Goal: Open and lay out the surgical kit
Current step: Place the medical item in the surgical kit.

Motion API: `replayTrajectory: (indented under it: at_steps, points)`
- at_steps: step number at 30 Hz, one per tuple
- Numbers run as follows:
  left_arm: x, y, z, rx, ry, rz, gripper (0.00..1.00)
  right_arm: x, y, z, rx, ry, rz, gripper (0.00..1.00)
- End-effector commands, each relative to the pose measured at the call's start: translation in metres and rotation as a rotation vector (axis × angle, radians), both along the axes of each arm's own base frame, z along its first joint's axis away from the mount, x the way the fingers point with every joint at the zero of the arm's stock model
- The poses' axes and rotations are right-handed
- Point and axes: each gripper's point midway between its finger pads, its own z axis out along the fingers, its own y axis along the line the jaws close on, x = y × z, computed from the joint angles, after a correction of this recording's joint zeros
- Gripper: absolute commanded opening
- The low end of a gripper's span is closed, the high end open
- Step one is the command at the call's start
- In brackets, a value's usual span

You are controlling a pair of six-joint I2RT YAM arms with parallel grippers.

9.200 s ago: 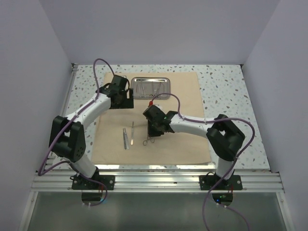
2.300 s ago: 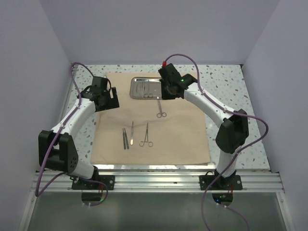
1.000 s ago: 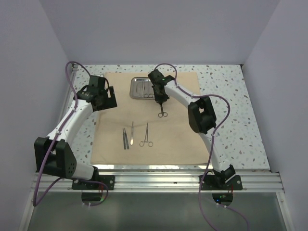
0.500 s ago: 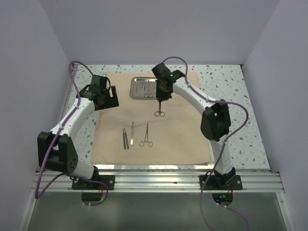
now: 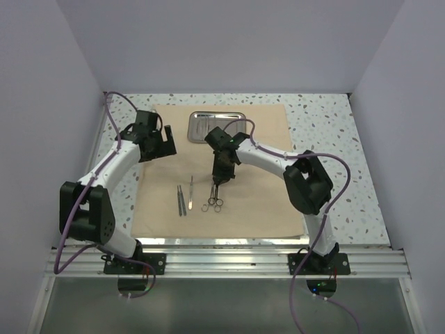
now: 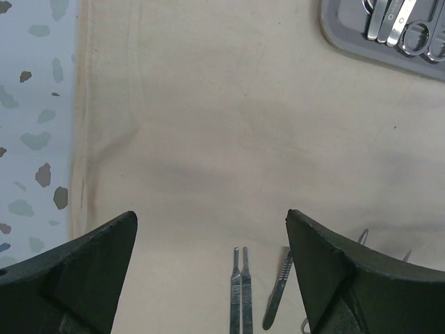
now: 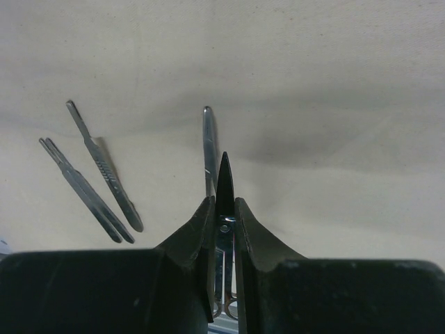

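Beige cloth wrap spread flat on the speckled table, covering most of its middle. Small shiny steel tray resting on the far part of the cloth, about centre. Ring-handled instruments lying inside the tray, seen at the edge of the left wrist view; exact kinds hard to tell. Any engraving on them too small to read.

Near the middle of the cloth, a row already laid out. Paired scalpel handles side by side and touching, furthest left. Single scalpel handle just to their right, apart from them. Slim ring-handled forceps lying further right, tip pointing far.

Pinched between the fingers of the right gripper: ring-handled scissors, blades closed, tip sticking out past the fingertips, rings toward the near edge of the table. Held right beside the lying forceps, partly overlapping them in the top view; whether touching the cloth, cannot tell. Right gripper low over the near-centre of the cloth, just right of the laid-out row.

Left gripper hovering above the left part of the cloth, fingers spread wide, the paired scalpel handles showing on the cloth between them. Tray off to its far right, scalpel handles near it.
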Motion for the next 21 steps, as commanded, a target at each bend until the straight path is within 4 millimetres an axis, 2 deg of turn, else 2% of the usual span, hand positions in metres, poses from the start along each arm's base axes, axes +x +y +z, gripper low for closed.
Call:
replayTrajectory:
  at_steps: [1, 4, 5, 7, 8, 9, 11, 12, 13, 15, 18, 19, 21]
  points:
    - [0.013, -0.004, 0.014, -0.037, -0.058, 0.005, 0.92, 0.018, 0.022, 0.006, 0.052, -0.045, -0.020, 0.00]
    - [0.009, -0.001, 0.017, -0.028, -0.064, 0.008, 0.92, 0.018, 0.024, 0.002, 0.032, -0.035, 0.011, 0.00]
    - [0.006, 0.000, 0.015, -0.023, -0.058, 0.010, 0.93, 0.016, 0.021, -0.006, 0.006, -0.017, 0.030, 0.00]
    - [0.004, 0.003, 0.017, -0.012, -0.066, 0.015, 0.93, 0.018, 0.022, -0.002, -0.005, -0.018, 0.044, 0.19]
    - [0.002, 0.004, 0.017, -0.007, -0.065, 0.016, 0.92, 0.017, 0.019, -0.003, -0.023, -0.008, 0.055, 0.24]
    - [0.001, 0.005, 0.018, 0.001, -0.070, 0.018, 0.92, 0.018, 0.021, 0.001, -0.021, -0.016, 0.058, 0.33]
    - [0.001, 0.007, 0.019, 0.007, -0.072, 0.024, 0.93, 0.018, 0.019, 0.007, -0.027, -0.016, 0.073, 0.41]
    - [0.001, 0.008, 0.019, 0.008, -0.071, 0.025, 0.93, 0.020, 0.017, 0.008, -0.045, -0.028, 0.068, 0.48]
    - [0.001, 0.007, 0.019, 0.011, -0.070, 0.025, 0.92, 0.026, 0.019, 0.017, -0.043, -0.049, 0.068, 0.52]
    - [0.002, 0.009, 0.022, 0.015, -0.077, 0.028, 0.92, 0.025, 0.015, 0.023, -0.066, -0.045, 0.086, 0.53]
    - [0.004, 0.011, 0.025, 0.025, -0.083, 0.033, 0.92, 0.036, 0.019, 0.046, -0.047, -0.102, 0.103, 0.53]
    - [0.004, 0.012, 0.025, 0.032, -0.082, 0.037, 0.92, 0.045, 0.024, 0.059, -0.027, -0.141, 0.104, 0.54]
    - [0.003, 0.013, 0.027, 0.037, -0.084, 0.038, 0.92, 0.062, 0.023, 0.069, -0.028, -0.196, 0.107, 0.53]
